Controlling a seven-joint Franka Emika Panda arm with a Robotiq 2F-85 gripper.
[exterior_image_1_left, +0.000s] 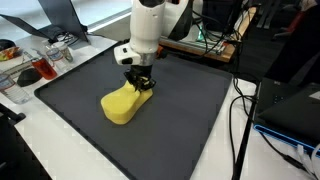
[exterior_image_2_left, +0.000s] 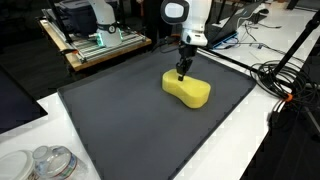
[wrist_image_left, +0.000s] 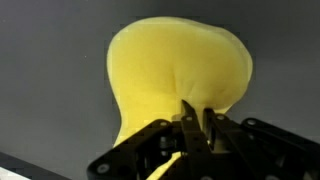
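At the tool (wrist_image_left: 197, 120): pressed nearly together, pinching a thin fold of the yellow sponge (wrist_image_left: 175, 60), with a crease in the foam running up from the fingertips (wrist_image_left: 186, 112) in the wrist view. Standing upright over one end of that yellow sponge (exterior_image_1_left: 128, 103) in both exterior views, not over its middle.

Lying flat on the dark mat (exterior_image_1_left: 200, 125), well inside its edges, with the mat spread across the white bench (exterior_image_2_left: 250, 150).

Risks from here, as a judgement:
- Could lose the catch on a lift, with so little foam between the fingers and foam this soft squeezing out.
- Could swing or droop from an off-centre hold, then drag along the mat.
- Could tear at the crease under a sharp pull.
- Could press into the mat on any further descent and rumple it.

Farther out, near a corner of the mat: a red can, among clutter too small to name. At a bench corner in an exterior view: clear plastic tubs (exterior_image_2_left: 48, 162), contents impossible to make out. Beyond the mat's edge, loose cables (exterior_image_2_left: 285, 85), well apart from the tool.
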